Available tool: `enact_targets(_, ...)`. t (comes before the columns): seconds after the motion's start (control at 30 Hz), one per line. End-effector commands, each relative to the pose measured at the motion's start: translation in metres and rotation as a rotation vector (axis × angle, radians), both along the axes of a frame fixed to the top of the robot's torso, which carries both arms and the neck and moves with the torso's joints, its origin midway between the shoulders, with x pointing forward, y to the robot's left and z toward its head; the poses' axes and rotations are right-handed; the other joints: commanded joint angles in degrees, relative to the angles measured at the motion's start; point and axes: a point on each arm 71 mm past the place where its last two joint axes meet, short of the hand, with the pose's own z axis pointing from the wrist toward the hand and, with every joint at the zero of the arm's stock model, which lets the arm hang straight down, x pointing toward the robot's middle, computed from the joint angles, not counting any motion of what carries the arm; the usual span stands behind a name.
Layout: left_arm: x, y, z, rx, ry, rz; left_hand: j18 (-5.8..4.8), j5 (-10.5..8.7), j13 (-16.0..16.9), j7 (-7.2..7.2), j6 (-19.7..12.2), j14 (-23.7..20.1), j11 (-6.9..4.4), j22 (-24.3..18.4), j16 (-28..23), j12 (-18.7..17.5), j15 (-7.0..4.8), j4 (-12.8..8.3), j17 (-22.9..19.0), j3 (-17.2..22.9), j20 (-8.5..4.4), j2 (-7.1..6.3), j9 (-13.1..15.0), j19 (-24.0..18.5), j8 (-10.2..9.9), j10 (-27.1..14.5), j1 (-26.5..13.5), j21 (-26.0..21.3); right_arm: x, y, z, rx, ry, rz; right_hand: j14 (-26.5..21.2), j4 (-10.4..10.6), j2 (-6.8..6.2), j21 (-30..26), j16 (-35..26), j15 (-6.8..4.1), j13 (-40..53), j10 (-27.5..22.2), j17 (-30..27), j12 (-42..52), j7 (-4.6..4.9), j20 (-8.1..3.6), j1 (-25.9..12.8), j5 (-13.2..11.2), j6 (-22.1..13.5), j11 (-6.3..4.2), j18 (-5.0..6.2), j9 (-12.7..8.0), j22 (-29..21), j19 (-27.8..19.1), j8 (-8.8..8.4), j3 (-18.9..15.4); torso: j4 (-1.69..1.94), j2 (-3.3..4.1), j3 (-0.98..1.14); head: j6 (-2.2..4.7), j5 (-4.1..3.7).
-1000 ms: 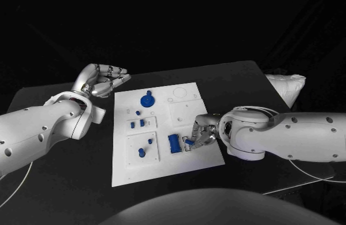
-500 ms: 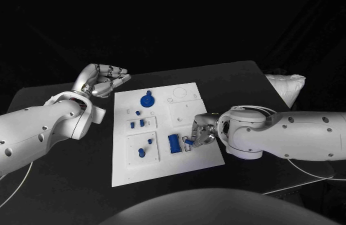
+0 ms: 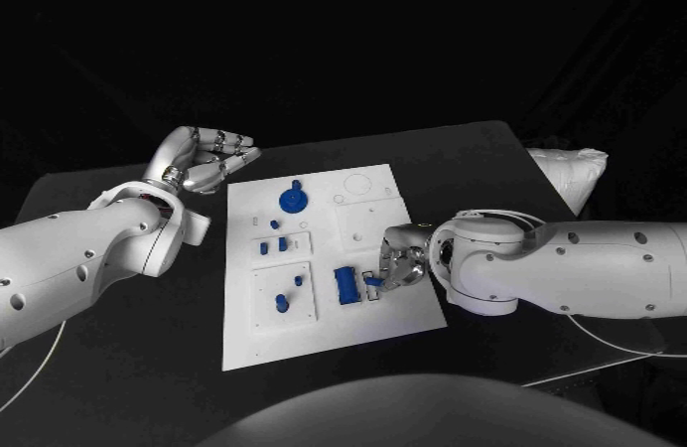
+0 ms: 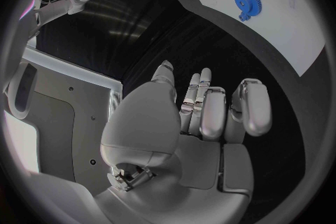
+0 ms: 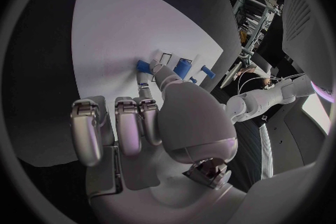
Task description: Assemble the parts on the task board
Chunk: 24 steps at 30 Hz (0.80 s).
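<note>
Pinching a small blue part (image 3: pixel 373 281) beside the blue block (image 3: pixel 345 285) on the task board (image 3: pixel 372 323), the right hand (image 3: pixel 399 266) should seat it squarely and press gently, while the left hand (image 3: pixel 205 158) hovers clenched and empty off the board.

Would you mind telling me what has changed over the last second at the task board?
The right hand has barely moved over the task board, beside the blue block, its fingertips at a small blue part. The left hand stayed curled beside the board's far corner; the gear did not move.

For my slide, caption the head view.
Right hand touches a blue part on the task board; left hand waits curled beside it.
</note>
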Motion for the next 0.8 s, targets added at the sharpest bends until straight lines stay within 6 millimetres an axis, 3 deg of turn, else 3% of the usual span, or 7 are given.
enact_targets(0.03, -0.0008, -0.0022, 0.0005, -0.002, 0.0, -0.018, 0.57, 0.36, 0.07, 0.16, 0.11, 0.3, -0.07, 10.32, -0.08, -0.09, 0.02, 0.02, 0.06, -0.38, 0.0, 0.48, -0.06, 0.51, -0.2, 0.51, -0.2, -0.02, -0.0027, -0.0016, -0.0073, -0.036, 0.03, 0.007, 5.97, 0.37, 0.13, 0.26, 0.23, -0.13, 15.06, 6.16, 15.06, 0.01, 0.05, -0.3, -0.3, -0.34, -0.62, 0.11, -0.82, -0.2, 15.05, 6.0, -0.29, 0.03, 0.0, 0.04, -0.01, 0.01, 0.04)
enact_targets(0.4, -0.0009, -0.0019, 0.0005, -0.002, 0.001, -0.018, 0.58, 0.38, 0.07, 0.16, 0.13, 0.31, -0.07, 10.33, -0.08, -0.1, 0.02, 0.03, 0.07, -0.44, -0.01, 0.57, -0.06, 0.51, -0.22, 0.51, -0.12, -0.06, -0.0038, -0.0001, -0.0084, -0.051, 0.045, 0.022, 5.97, -1.3, -0.28, 0.26, 0.23, -0.18, 15.06, 6.16, 15.06, 0.01, -0.2, -0.31, 1.3, 0.69, -2.51, -0.08, -0.82, 0.0, 15.05, 6.0, -0.2, 0.8, -0.05, 0.03, 0.0, 0.01, 0.01)
enact_targets(0.8, -0.0006, -0.0021, 0.0004, -0.002, 0.001, -0.019, 0.58, 0.38, 0.07, 0.16, 0.13, 0.31, -0.07, 10.33, -0.08, -0.1, 0.02, 0.03, 0.07, -0.44, -0.01, 0.57, -0.06, 0.51, -0.22, 0.51, -0.12, -0.06, -0.004, -0.0004, -0.0107, -0.067, 0.061, 0.029, 5.97, -3.1, 0.75, 0.26, 0.23, -0.19, 15.06, 6.16, 15.06, 0.01, -0.44, -0.32, 2.91, 2.61, -2.49, -0.23, -0.82, 0.65, 15.05, 6.0, 1.05, 2.84, -0.04, 0.0, 0.05, 0.01, -0.09)
